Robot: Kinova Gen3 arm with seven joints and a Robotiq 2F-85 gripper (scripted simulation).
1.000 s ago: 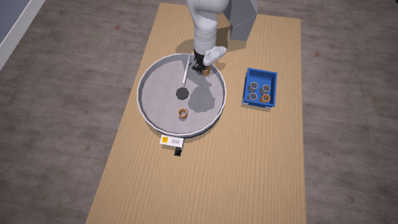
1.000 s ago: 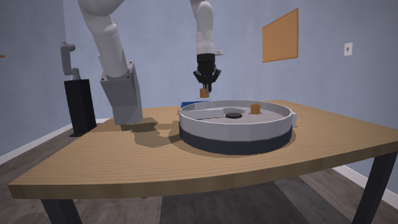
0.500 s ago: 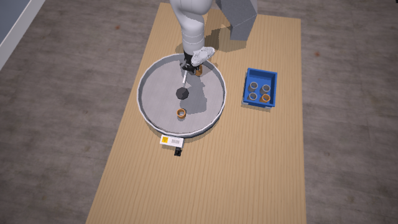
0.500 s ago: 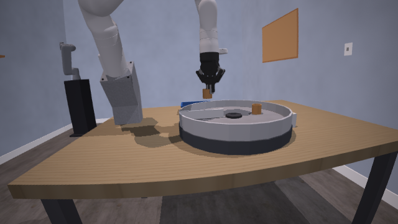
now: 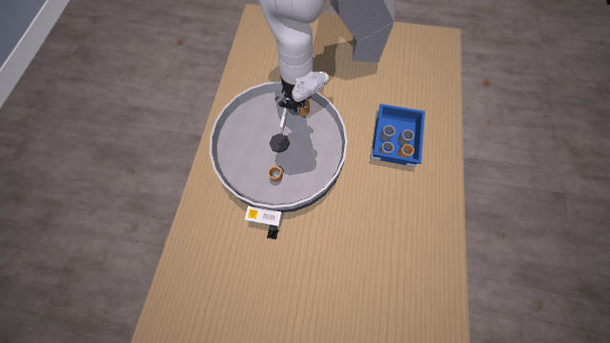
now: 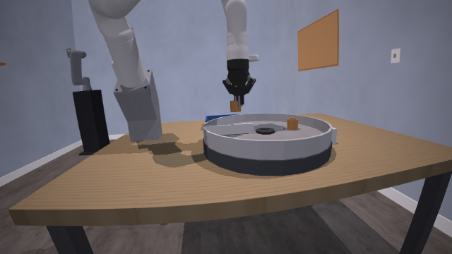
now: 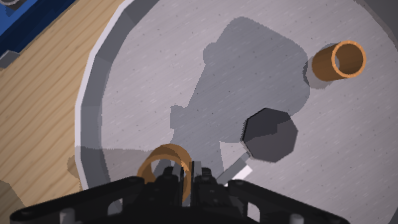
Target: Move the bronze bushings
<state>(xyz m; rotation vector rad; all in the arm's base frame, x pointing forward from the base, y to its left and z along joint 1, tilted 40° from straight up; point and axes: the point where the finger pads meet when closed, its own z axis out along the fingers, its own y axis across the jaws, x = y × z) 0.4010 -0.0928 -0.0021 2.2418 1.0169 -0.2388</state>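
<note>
On the disc [image 5: 248, 143] [image 6: 279, 135] [image 7: 145, 65] at six o'clock, one bronze bushing [image 5: 274, 170] [image 6: 292, 124] [image 7: 340, 61] is standing; my tool [image 5: 289, 106] [image 6: 239, 103] [image 7: 187, 173] is pinching a second [image 5: 304, 109] [image 6: 235, 106] [image 7: 165, 150] by its wall, and a third [image 5: 407, 151] is waiting crated.

Tool and bushing have shifted.
My tool [image 5: 290, 103] [image 6: 239, 103] [image 7: 187, 173] carried its bronze bushing [image 5: 304, 109] [image 6: 234, 106] [image 7: 163, 151] away from the crate [image 5: 422, 138] [image 6: 218, 116] [image 7: 37, 31]; the standing bushing [image 5: 274, 179] [image 6: 292, 124] [image 7: 324, 66] moved slightly.
</note>
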